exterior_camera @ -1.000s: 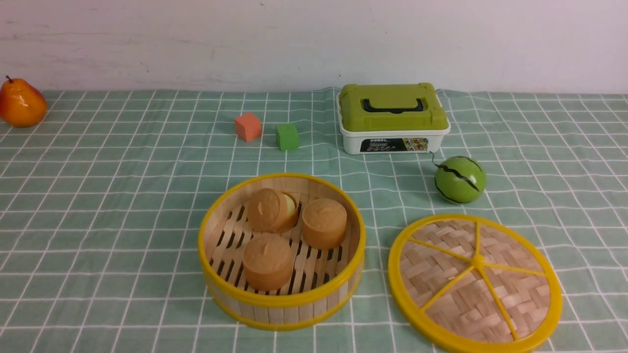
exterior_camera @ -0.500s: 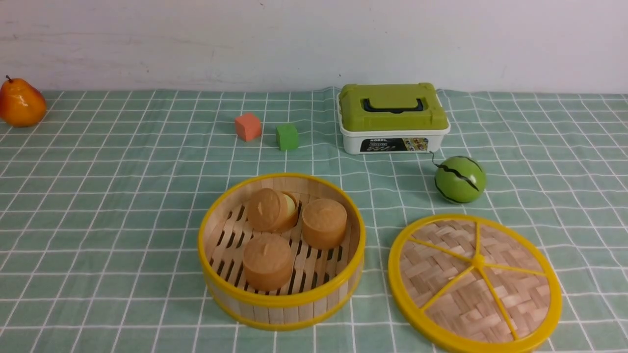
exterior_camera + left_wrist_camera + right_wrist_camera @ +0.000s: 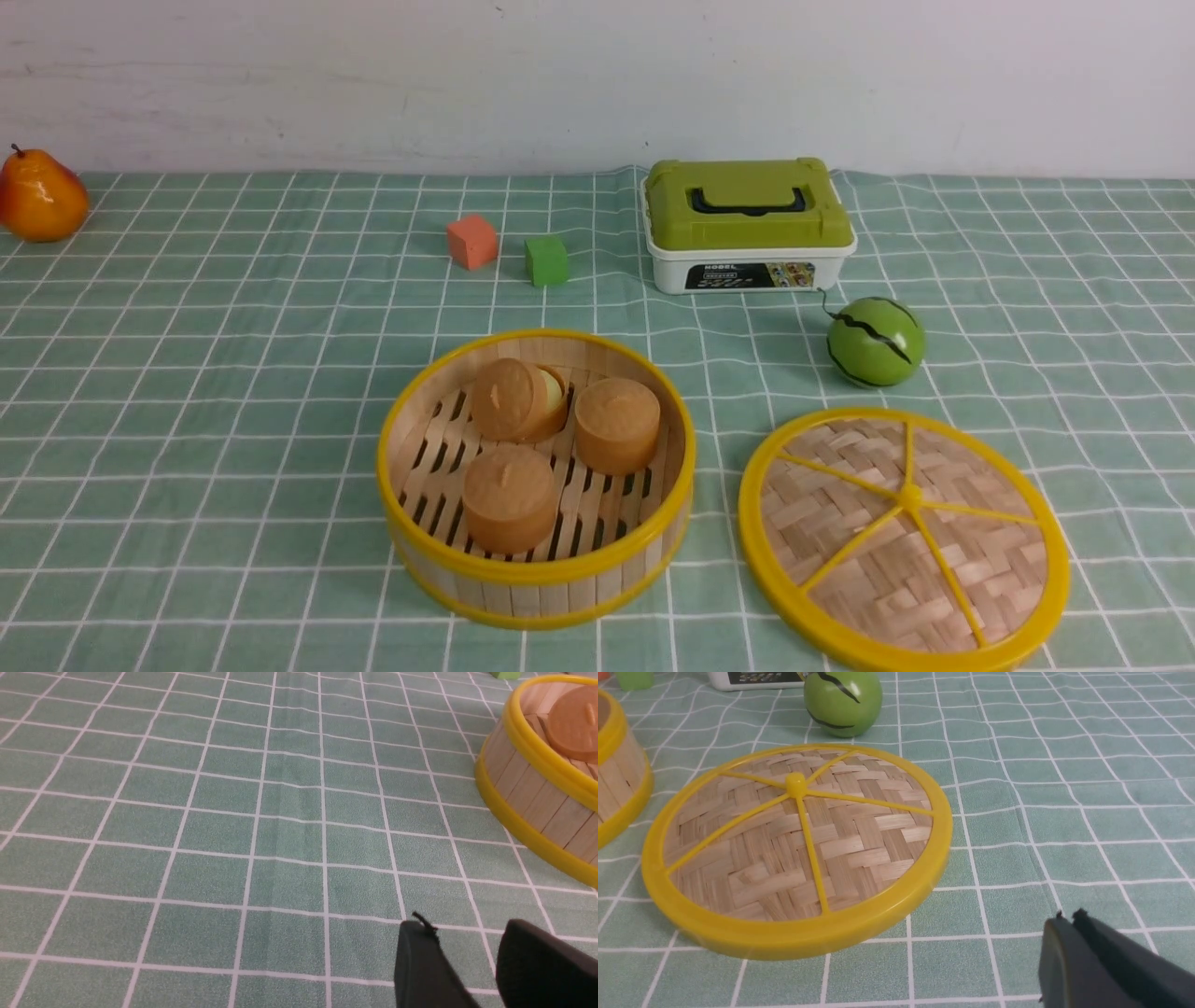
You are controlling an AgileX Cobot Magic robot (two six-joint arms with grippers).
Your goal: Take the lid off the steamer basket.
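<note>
On table under green checked cloth (image 3: pixel 233 420): your round woven-bamboo lid with yellow rim (image 3: pixel 840 476) lies flat beside open bamboo steamer basket (image 3: pixel 523 597). Left jaws slightly spread, nothing between; right jaws pressed together, empty. Task looks done; careless right-arm sweep could knock lid into basket.

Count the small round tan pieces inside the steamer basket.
3: one near, two farther back, left and right, in the basket. None seems hidden.
</note>
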